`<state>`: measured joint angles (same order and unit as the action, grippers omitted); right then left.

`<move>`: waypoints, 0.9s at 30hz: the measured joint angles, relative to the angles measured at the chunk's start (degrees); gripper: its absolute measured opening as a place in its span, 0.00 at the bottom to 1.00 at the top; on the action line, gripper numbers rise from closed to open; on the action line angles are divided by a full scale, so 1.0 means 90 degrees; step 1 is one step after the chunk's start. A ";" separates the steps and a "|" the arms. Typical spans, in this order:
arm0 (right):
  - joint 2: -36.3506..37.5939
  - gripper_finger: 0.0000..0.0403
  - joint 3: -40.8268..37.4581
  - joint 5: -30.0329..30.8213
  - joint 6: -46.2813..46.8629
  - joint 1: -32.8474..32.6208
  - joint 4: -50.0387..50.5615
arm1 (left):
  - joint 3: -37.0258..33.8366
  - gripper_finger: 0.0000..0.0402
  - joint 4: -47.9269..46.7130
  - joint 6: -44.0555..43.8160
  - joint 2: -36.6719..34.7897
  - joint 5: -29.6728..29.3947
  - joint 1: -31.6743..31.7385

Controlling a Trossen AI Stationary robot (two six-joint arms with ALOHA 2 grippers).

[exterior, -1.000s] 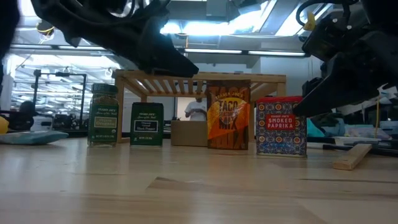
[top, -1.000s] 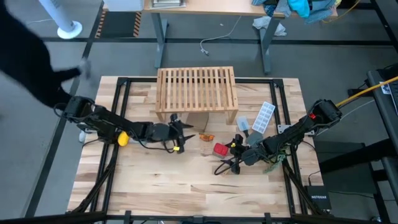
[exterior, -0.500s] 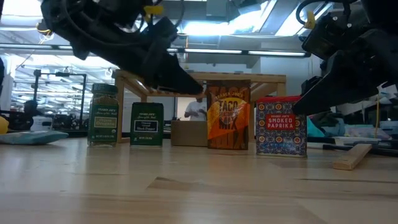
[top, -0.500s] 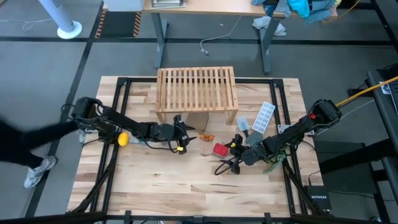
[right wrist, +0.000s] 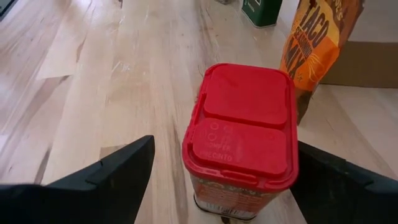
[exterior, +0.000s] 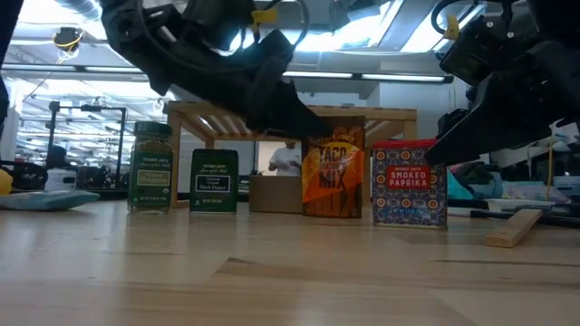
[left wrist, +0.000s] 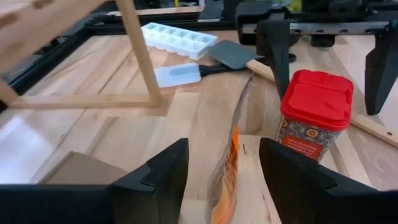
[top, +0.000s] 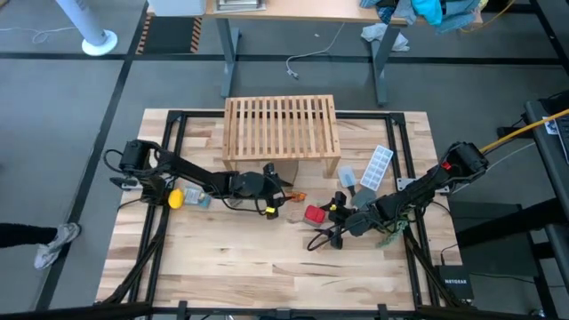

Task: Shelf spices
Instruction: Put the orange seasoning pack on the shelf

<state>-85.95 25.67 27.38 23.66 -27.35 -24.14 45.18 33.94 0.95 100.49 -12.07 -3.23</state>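
While all four spices stand on the pale plank surface (top: 222, 258) in front of the low slatted light-wood shelf (top: 281, 124), none is yet on its bars. Farthest left in the low view is the round green-labelled glass jar (exterior: 150, 168), then the squat dark green-black tin (exterior: 214, 181); both look rigid and smooth, so a grip across the flat or curved sides should hold, though glass may slip.

Next comes the left pincer (left wrist: 217, 168), its fingers spread on either side of the orange translucent taco-mix packet (left wrist: 225, 163) without yet pinching it. That packet is thin, soft and light; it will likely buckle, so taking it near its upper edge, across the flat faces, seems safest.

Just beside it stands the red-lidded smoked-paprika tin (right wrist: 241, 137) with a patterned blue wall, lid closed, contents unseen. It looks stiff and fairly light, best taken across its flat sides below the lid. The right pincer (right wrist: 217, 180) hovers over it, fingers spread wide, one to each side and clear of the tin.
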 joint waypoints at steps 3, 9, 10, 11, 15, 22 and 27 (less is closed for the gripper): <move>0.0000 0.85 0.0000 0.0000 -0.0002 0.0000 0.0000 | 0.0038 0.45 -0.0047 0.0140 0.0077 0.0115 -0.0002; 0.0000 0.85 0.0000 0.0000 -0.0002 0.0000 -0.0012 | 0.0040 0.26 -0.0055 0.0325 0.0085 0.0121 -0.0004; 0.0000 0.85 0.0000 0.0000 0.0000 0.0000 -0.0012 | 0.0040 0.22 -0.0052 0.0401 0.0085 0.0121 -0.0004; 0.0000 0.85 0.0000 0.0000 -0.0001 0.0000 -0.0015 | 0.0040 0.16 -0.0052 0.0441 0.0085 0.0121 -0.0004; 0.0000 0.85 0.0000 0.0000 -0.0002 0.0000 -0.0017 | 0.0040 0.02 -0.0048 0.0446 0.0085 0.0116 -0.0004; 0.0000 0.85 0.0000 0.0000 0.0000 0.0000 -0.0017 | 0.0040 0.00 -0.0048 0.0445 0.0039 0.0109 -0.0016; 0.0000 0.85 0.0000 0.0000 0.0000 0.0000 -0.0022 | 0.0040 0.00 -0.0033 0.0457 -0.0277 0.0109 -0.0079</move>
<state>-85.95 25.67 27.38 23.66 -27.35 -24.34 45.54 33.65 5.06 98.00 -11.09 -3.94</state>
